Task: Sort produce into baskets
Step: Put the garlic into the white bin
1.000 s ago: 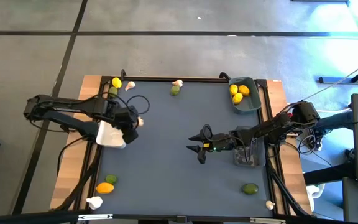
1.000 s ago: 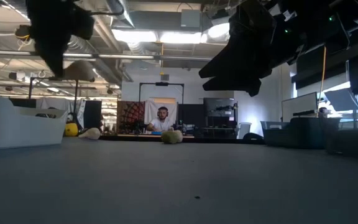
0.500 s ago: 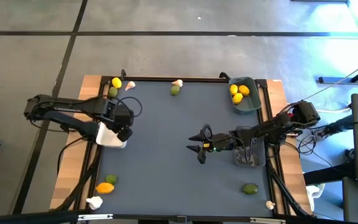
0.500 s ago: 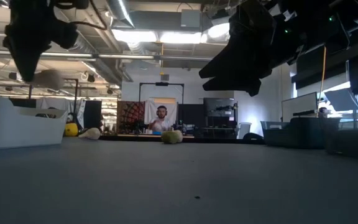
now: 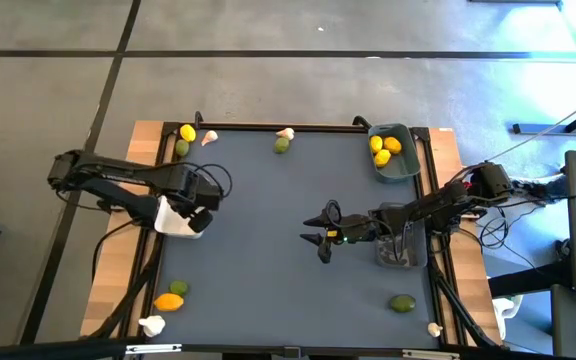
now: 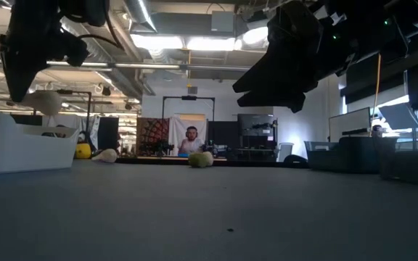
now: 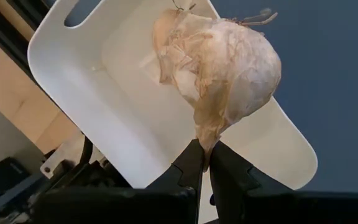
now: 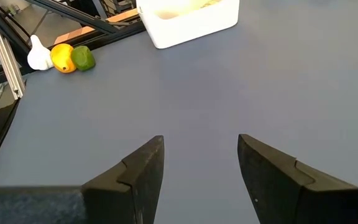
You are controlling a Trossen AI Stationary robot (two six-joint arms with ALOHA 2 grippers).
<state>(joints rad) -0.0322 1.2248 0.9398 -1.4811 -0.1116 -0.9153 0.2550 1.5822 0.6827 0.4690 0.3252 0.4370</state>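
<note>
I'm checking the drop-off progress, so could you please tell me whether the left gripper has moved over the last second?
Yes. In the high view the left gripper, shut on a garlic bulb, has moved from the white basket's mat-side edge to above it.

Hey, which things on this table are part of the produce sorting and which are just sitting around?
Part of the job:
- garlic bulb held by the left gripper over the white basket
- blue-grey basket with lemons
- dark grey basket
- loose lime, lemon and garlic
- right gripper, open over the mat

Just lying about:
- cables beside the table
- a person in the room behind
</note>
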